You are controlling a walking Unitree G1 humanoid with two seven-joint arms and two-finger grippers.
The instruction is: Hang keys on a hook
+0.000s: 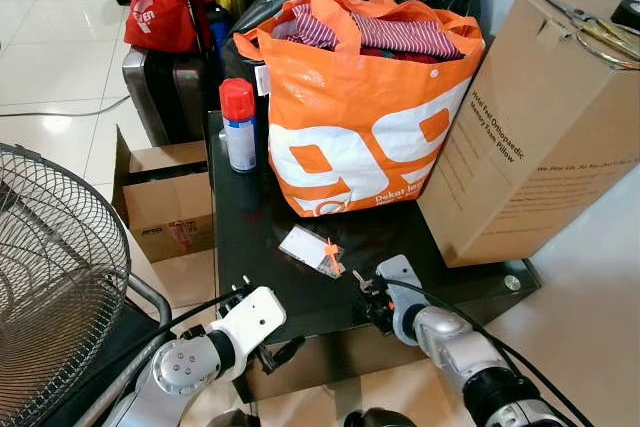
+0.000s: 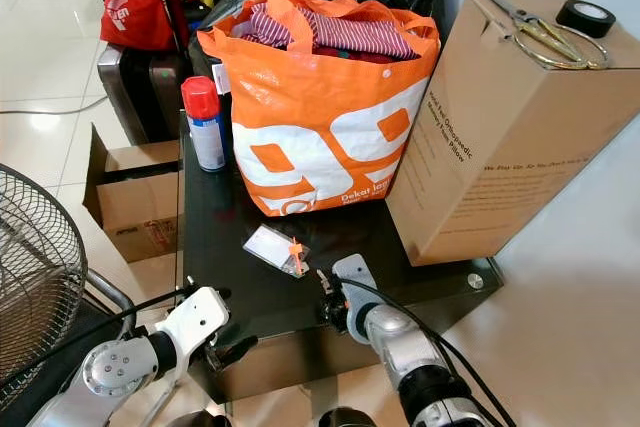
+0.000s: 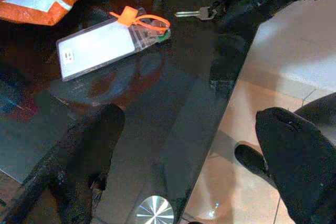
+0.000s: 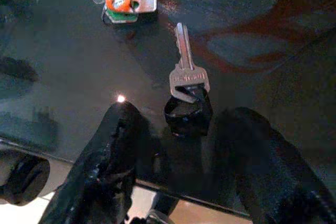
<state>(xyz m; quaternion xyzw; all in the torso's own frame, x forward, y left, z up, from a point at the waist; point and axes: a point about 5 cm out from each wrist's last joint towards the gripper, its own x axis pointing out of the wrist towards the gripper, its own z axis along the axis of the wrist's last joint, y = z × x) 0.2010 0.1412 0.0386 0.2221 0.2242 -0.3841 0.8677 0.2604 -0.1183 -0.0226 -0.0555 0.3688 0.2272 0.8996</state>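
**Key on the desk edge, right tool set around it**

While the key (image 4: 187,66) lay flat on the dark glass desk (image 1: 250,227), close to the near edge, it was approached by the right tool (image 4: 181,129), whose two black fingers were spread wide, one to each side of the key's small black fob (image 4: 187,114). Nothing was yet held; the fingers appeared to be set this way so that the fob, which stands higher than the flat blade, could be pinched off the smooth glass. Just beyond the key's tip a clear card holder (image 3: 102,48) with an orange tie (image 3: 139,18) was lying, apart from the key. The left tool (image 3: 189,161) was kept at the desk's near edge with its fingers wide and empty, seemingly out of the way. Farther back an orange bag (image 1: 355,107) full of clothes, a red-capped spray can (image 1: 238,125) and a cardboard box (image 1: 540,127) were crowding the desk. No hook could be made out.
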